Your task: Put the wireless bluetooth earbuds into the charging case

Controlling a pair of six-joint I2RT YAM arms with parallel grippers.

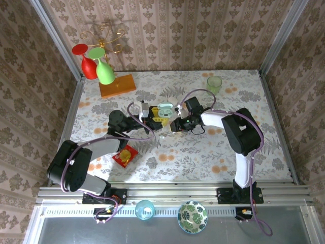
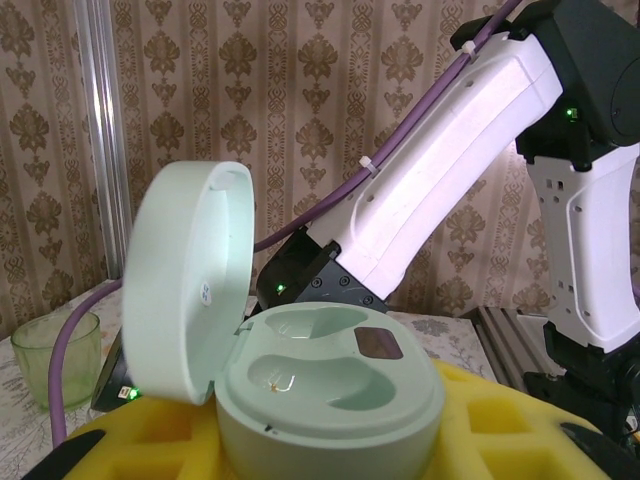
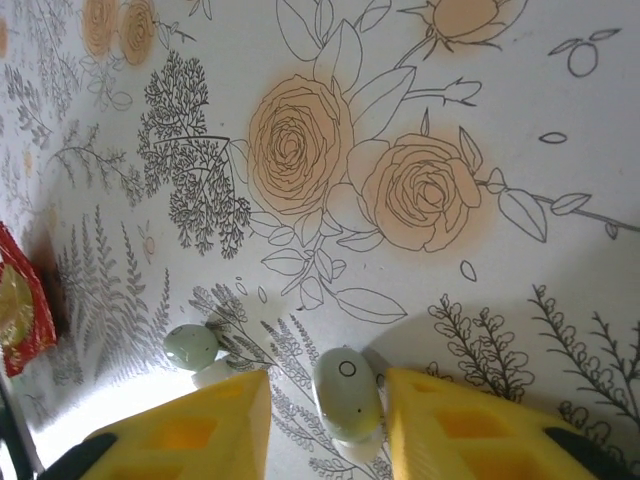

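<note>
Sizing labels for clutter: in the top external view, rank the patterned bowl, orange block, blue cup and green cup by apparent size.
1. patterned bowl, largest.
2. orange block, slightly smaller.
3. blue cup and green cup look about alike; I won't rank them.

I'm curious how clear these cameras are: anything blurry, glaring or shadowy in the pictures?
Left wrist view: the charging case lid looks washed out. Right wrist view: bright glare on the tablecloth beside the earbuds. Top view: the glass rack throws shadows on the wall.
</note>
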